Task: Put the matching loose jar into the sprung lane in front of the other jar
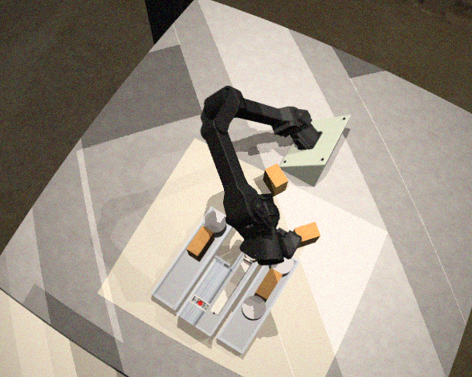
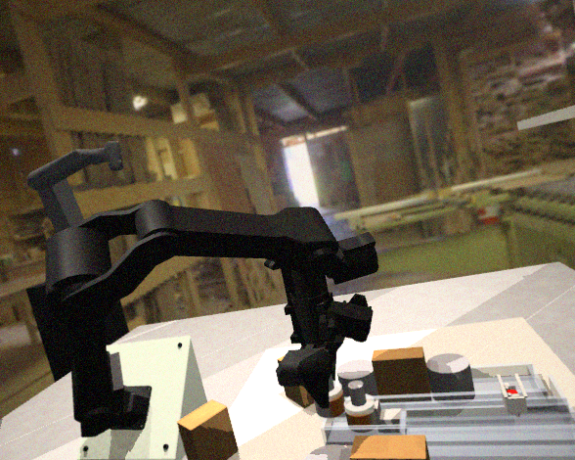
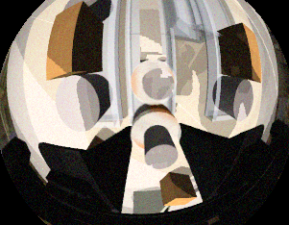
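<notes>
My gripper (image 2: 326,395) (image 3: 155,129) is shut on a jar (image 2: 336,404) (image 3: 156,140) with an orange-brown body, white shoulder and grey cap. It holds the jar upright at the front end of the sprung lane. The matching lane jar (image 2: 361,418) (image 3: 153,83) stands just behind it, and the two look close together; whether they touch is unclear. The red-marked slider (image 1: 199,302) (image 2: 512,392) sits far back along the lane unit. The held jar's base, the low front stop and the pusher plate's contact are hidden or unclear. In the top view the arm covers both jars almost entirely.
Side trays flank the lane unit. The right one holds white-topped cylinders (image 1: 254,306) (image 3: 78,102) and an orange block (image 1: 268,283) (image 2: 401,371); the left one holds another block (image 1: 201,242) and cylinder. Loose blocks (image 1: 276,178) (image 1: 308,233) and a pale green sloped board (image 1: 333,133) stand nearer the arm's base.
</notes>
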`<state>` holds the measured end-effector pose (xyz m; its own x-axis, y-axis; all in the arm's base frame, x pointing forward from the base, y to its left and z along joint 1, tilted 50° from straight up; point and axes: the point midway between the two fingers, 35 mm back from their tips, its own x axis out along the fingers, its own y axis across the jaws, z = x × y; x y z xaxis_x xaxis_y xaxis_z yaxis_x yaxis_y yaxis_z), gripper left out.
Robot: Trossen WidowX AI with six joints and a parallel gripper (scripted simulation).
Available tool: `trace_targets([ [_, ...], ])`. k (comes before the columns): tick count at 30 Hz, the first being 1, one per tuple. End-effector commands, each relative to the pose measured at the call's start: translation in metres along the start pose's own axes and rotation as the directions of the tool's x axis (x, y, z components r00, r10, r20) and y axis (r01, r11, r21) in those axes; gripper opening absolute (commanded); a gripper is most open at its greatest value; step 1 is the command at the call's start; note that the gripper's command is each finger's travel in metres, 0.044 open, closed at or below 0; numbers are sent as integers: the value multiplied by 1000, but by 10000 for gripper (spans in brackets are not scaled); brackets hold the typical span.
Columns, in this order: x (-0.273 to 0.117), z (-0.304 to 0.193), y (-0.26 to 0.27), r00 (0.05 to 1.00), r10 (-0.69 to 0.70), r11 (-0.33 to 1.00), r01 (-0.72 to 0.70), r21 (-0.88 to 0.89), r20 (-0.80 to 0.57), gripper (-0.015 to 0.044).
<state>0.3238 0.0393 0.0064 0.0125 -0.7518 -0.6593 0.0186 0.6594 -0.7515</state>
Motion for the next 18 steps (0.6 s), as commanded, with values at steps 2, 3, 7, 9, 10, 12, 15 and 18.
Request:
trace_targets([
  [2, -4, 9, -2, 1000, -6, 1000, 5, 11, 27, 0],
  [3, -4, 9, -2, 1000, -6, 1000, 5, 11, 27, 0],
  [7, -5, 10, -2, 1000, -6, 1000, 6, 11, 27, 0],
  [9, -5, 11, -2, 1000, -6, 1000, 6, 11, 27, 0],
  [10, -5, 11, -2, 1000, -6, 1000, 6, 11, 27, 0],
  [12, -5, 12, -2, 1000, -6, 1000, 6, 11, 27, 0],
  [15, -5, 13, -3, 1000, -6, 1000, 6, 11, 27, 0],
  [18, -6, 14, -3, 1000, -6, 1000, 6, 11, 27, 0],
])
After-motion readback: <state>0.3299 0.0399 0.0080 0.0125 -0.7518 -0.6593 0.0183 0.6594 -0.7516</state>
